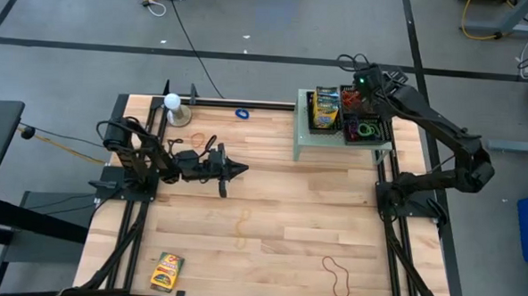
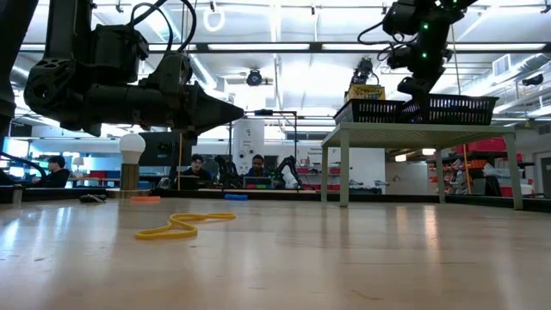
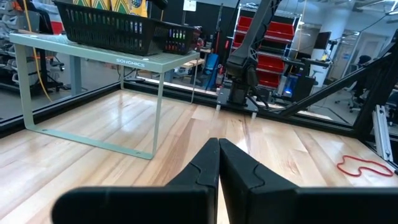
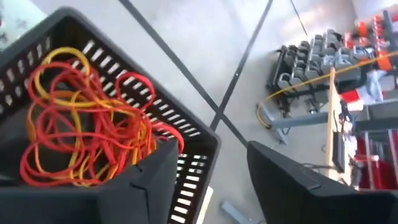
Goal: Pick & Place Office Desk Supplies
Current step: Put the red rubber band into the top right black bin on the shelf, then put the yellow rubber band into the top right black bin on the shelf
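My left gripper (image 1: 238, 171) hovers shut above the middle-left of the table, also seen in the low view (image 2: 244, 111) and its wrist view (image 3: 219, 163). My right gripper (image 1: 354, 91) stands open over the far corner of the black basket (image 4: 205, 146), above a tangle of red, orange and yellow rubber bands (image 4: 81, 140). Crayon boxes (image 1: 325, 108) stand in the basket's left part, with green and purple bands (image 1: 366, 130) in its near part. A yellow band (image 1: 243, 227), a reddish band (image 1: 336, 274) and one crayon box (image 1: 167, 270) lie flat on the table.
The basket sits on a pale green stand (image 1: 300, 136) at the far right. A white ball on a small stand (image 1: 172, 102) is at the far left, with orange (image 1: 175, 144), dark (image 1: 198, 141) and blue (image 1: 241, 113) bands near it. People sit behind the table (image 2: 198, 168).
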